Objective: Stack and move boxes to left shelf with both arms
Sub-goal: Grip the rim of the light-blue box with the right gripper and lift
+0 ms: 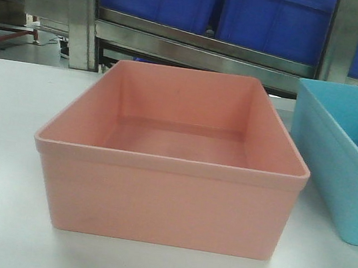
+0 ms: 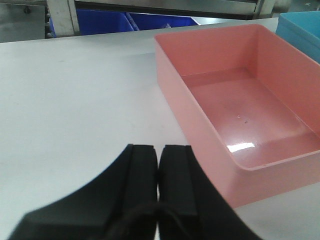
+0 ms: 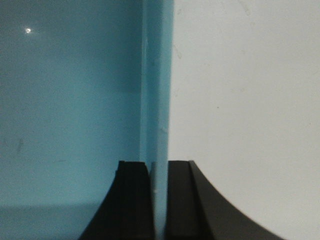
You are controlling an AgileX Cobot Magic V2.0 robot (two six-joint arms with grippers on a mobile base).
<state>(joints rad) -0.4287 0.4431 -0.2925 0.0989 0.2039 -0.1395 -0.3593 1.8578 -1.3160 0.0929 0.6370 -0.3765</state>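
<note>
Salmon-pink tub [image 1: 172,160] stands upright and open on the white table [image 1: 1,148], about midway across its width, with its far wall close to the table's far edge. Its interior holds nothing. Light blue tub [image 1: 350,159] stands upright just beside it, toward the right edge of the table. A narrow strip of tabletop separates the two tubs, so they are not stacked.

Left gripper [image 2: 159,150] is over bare tabletop on the left side of the pink tub, near its long left wall but not touching it. Its two black fingers [image 2: 142,175] are pressed together with only a thin seam between them and grip nothing.

Right gripper [image 3: 159,165] straddles a side wall of the light blue tub. One finger sits inside the tub and the other outside over the table, and the pads pinch the wall between them.

Beyond the far edge of the table stands a steel-framed rack [image 1: 80,18] carrying dark blue storage bins [image 1: 270,19].
</note>
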